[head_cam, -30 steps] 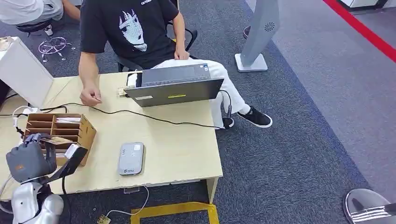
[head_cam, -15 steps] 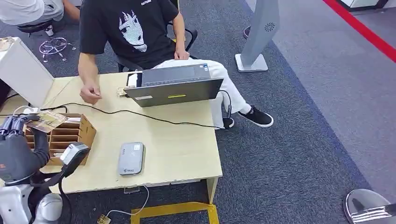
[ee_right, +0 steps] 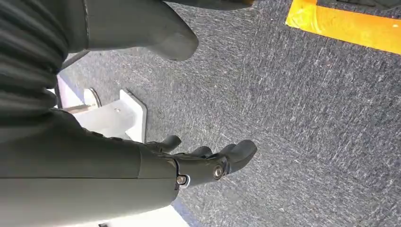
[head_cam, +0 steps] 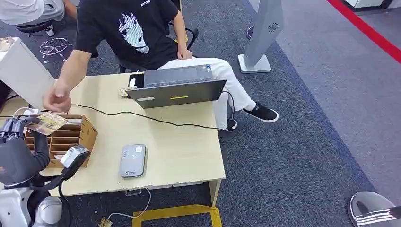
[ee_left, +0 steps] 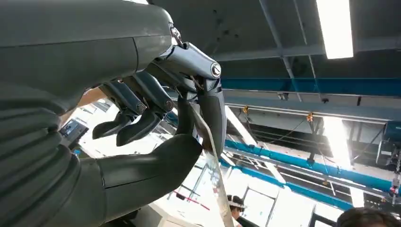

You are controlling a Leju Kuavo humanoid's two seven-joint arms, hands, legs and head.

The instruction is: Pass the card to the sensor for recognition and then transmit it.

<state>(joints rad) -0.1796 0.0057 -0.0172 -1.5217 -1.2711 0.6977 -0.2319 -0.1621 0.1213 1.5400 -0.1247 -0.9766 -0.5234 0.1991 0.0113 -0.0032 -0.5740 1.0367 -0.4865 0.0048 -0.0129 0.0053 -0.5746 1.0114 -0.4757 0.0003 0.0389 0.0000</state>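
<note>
At the left edge of the head view the left hand (head_cam: pixel 18 142) is pinching the card (head_cam: pixel 46 123) between its thumb and a finger, holding it raised over the top of the wooden compartment organizer (head_cam: pixel 71 135) at the table's left side. In the left wrist view the card (ee_left: pixel 211 175) is showing edge-on, clamped against the thick thumb while the other fingers (ee_left: pixel 137 120) are curling free. Just below the card in the head view, the left arm's small grey wrist camera (head_cam: pixel 74 155) is sitting on a black stalk in front of the organizer. The flat grey card reader (head_cam: pixel 132 161) is lying on the light wooden table (head_cam: pixel 179 151) toward the lower middle of the frame, well apart from the card. A person's hand (head_cam: pixel 56 100) is reaching in from the upper left, hovering near the card. A grey laptop (head_cam: pixel 176 86) is standing at the table's far edge. In the right wrist view the right hand (ee_right: pixel 208 163) is hanging over dark carpet, fingers loosely extended and holding nothing.
</note>
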